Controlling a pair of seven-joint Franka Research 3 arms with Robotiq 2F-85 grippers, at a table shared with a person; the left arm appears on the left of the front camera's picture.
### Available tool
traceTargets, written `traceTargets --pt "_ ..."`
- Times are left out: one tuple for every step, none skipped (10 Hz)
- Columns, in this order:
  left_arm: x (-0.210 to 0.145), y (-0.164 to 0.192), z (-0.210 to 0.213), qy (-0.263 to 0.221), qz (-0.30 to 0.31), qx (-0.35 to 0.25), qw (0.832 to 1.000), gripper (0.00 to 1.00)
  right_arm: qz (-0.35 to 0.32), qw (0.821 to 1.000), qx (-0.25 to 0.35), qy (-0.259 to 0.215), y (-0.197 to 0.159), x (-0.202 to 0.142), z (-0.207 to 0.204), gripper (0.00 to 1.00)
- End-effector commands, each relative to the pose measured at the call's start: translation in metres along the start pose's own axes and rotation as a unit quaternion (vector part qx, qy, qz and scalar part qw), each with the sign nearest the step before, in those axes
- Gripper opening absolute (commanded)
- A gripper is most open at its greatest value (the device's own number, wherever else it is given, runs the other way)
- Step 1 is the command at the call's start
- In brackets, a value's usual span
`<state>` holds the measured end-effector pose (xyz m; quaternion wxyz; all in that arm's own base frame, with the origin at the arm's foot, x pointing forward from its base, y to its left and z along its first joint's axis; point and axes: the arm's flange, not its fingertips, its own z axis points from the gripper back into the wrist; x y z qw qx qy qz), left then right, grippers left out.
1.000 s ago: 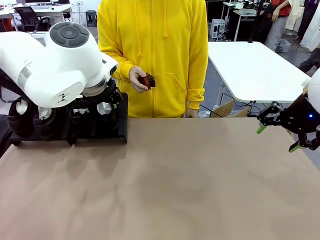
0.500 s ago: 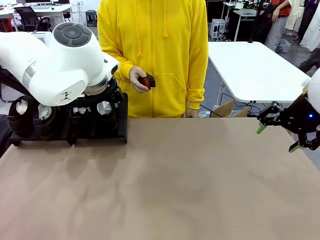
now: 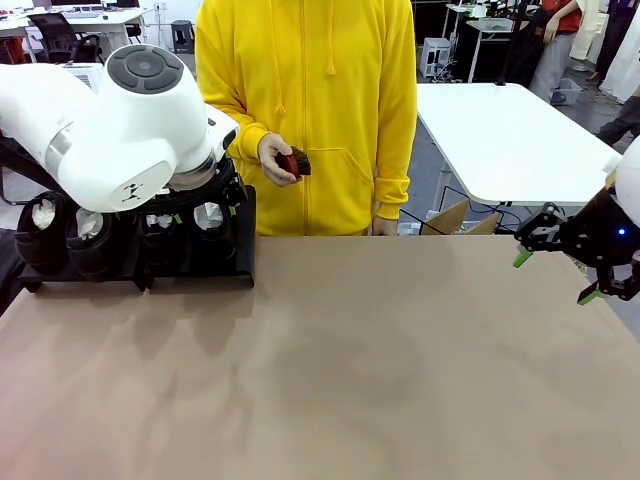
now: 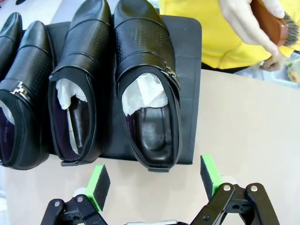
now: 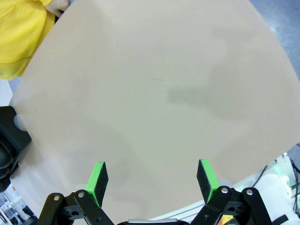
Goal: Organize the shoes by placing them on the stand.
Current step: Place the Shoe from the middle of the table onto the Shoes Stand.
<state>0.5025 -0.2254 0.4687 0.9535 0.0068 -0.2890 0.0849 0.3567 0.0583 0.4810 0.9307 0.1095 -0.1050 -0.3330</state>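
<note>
**Operator:** Now, what should I read first?

**Legend:** Start with the table [image 3: 330,360], then the stand [image 4: 190,89] at its far left corner. Your left gripper [image 4: 154,180] hangs just off the stand's near edge, jaws spread wide and holding nothing. The shoes [image 4: 147,89] lie straight ahead of those jaws, heels toward you, toes pointing away, long axes parallel and side by side. All four appear seated on the platforms.

**Operator:** And which arm is nearer?

**Legend:** Your left, by far. Your right gripper [image 3: 560,255] waits well apart at the table's right edge, jaws likewise spread and empty. Note the glossy black leather, perforated uppers, metal buckles and white paper stuffing. The person's hand [image 3: 275,158] holds a small brush [image 3: 295,161].
</note>
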Motion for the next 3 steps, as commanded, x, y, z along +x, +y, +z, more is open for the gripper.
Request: traceTargets --pt "0.0008 -0.0024 0.0006 -0.009 -0.003 0.005 1.0 1.0 0.004 1.0 0.009 0.006 -0.0003 0.001 0.0007 1.0" --pt "0.0008 -0.0024 0.0006 -0.009 -0.003 0.005 1.0 1.0 0.004 1.0 0.009 0.006 -0.0003 0.001 0.0007 1.0" --pt "0.0008 -0.0024 0.0006 -0.009 -0.003 0.005 1.0 1.0 0.004 1.0 0.009 0.006 -0.0003 0.001 0.0007 1.0"
